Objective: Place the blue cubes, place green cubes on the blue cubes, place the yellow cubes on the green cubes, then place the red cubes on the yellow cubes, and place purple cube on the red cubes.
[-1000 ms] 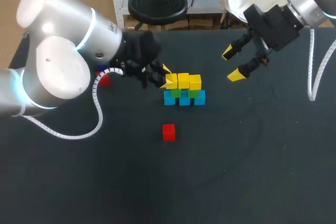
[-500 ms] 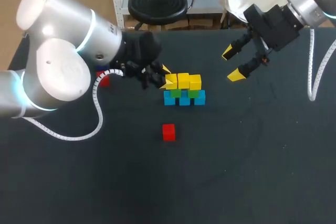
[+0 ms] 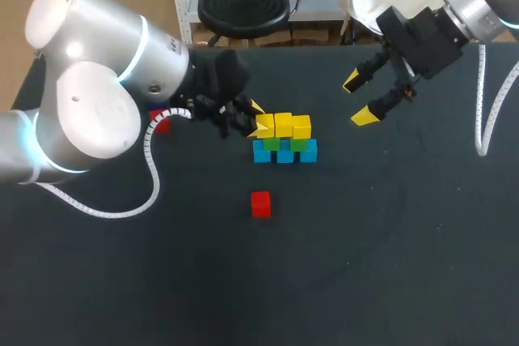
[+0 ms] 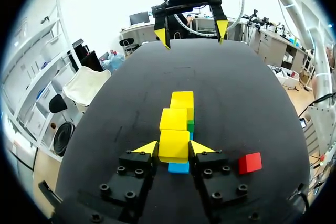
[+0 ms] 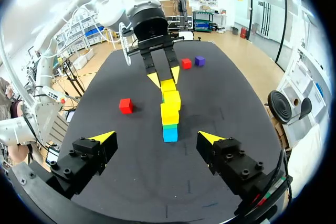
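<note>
Left wrist view: left gripper on the near end of the cube row.

The left gripper (image 4: 174,149) had both yellow fingertips pressed against opposite sides of the near yellow cube (image 4: 174,143), which sat on a green cube (image 4: 178,168). Ahead of it, in line, were the middle yellow cube (image 4: 173,119) and the far yellow cube (image 4: 182,99), with an edge of a green cube (image 4: 190,125) showing beneath them. A red cube (image 4: 250,162) lay alone on the black table (image 4: 100,129), beside the gripper. The right gripper (image 4: 191,27) hung past the row's far end, fingers spread wide and holding nothing.
</note>
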